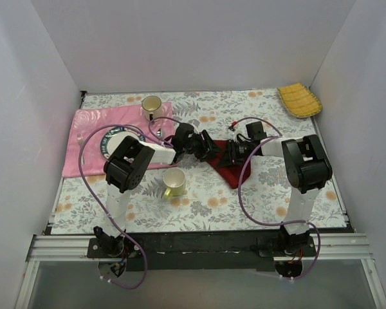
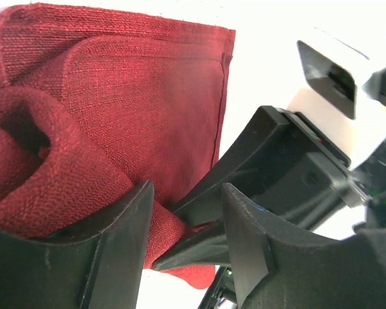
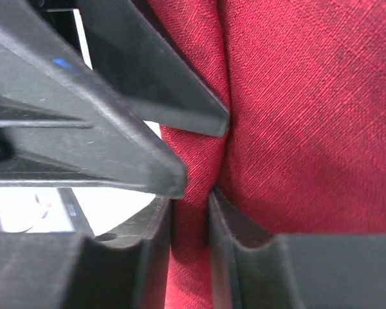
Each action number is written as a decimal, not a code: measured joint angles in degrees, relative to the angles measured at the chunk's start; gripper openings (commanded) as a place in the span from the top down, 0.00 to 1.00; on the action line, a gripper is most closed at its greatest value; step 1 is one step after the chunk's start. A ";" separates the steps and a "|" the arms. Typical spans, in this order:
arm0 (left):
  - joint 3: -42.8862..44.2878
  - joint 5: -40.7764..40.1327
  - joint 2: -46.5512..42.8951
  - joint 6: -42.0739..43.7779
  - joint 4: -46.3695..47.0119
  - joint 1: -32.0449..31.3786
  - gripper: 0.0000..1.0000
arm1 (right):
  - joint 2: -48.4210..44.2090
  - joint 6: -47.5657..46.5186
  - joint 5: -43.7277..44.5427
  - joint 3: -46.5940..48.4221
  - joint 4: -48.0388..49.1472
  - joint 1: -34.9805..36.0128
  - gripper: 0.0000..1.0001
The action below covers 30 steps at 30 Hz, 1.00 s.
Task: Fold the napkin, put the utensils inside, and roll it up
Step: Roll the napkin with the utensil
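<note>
Maroon cloth, the napkin (image 1: 229, 168), lies bunched mid-table on the floral tablecloth (image 1: 244, 206). The left gripper (image 1: 209, 151) and right gripper (image 1: 229, 153) meet at its near-left edge.

From the left wrist, that gripper's jaws stand half apart around a fold of the napkin. A black finger of the right gripper pokes in between them, and whether they grip cannot be told.

From the right wrist, its own jaws are narrow, pinching a ridge of the napkin.

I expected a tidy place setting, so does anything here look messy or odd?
Yes. The maroon napkin is not lying flat: it is bunched up mid-table, a fold pinched between the right fingers, with the left fingers crowding the same fold. One corner trails toward the near edge.
</note>
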 measured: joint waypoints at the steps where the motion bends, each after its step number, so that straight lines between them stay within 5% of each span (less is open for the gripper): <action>1: -0.15 0.02 0.00 -0.07 0.39 -0.02 0.53 | -0.76 -0.85 1.57 0.44 -1.60 0.44 0.54; 7: -0.28 0.42 0.28 -0.39 1.11 0.11 0.53 | -7.41 -5.42 16.39 3.43 -12.85 4.87 0.23; 19: -0.50 1.27 0.52 -1.62 1.84 0.46 0.53 | -12.44 -12.74 56.68 8.07 -20.17 26.73 0.11; 27: -0.52 1.70 0.63 -2.14 1.86 0.63 0.53 | -9.46 -14.71 69.40 5.35 -17.29 31.10 0.21; 30: -0.52 1.88 0.63 -2.23 1.77 0.72 0.53 | -9.46 -14.84 70.99 4.20 -14.43 31.28 0.48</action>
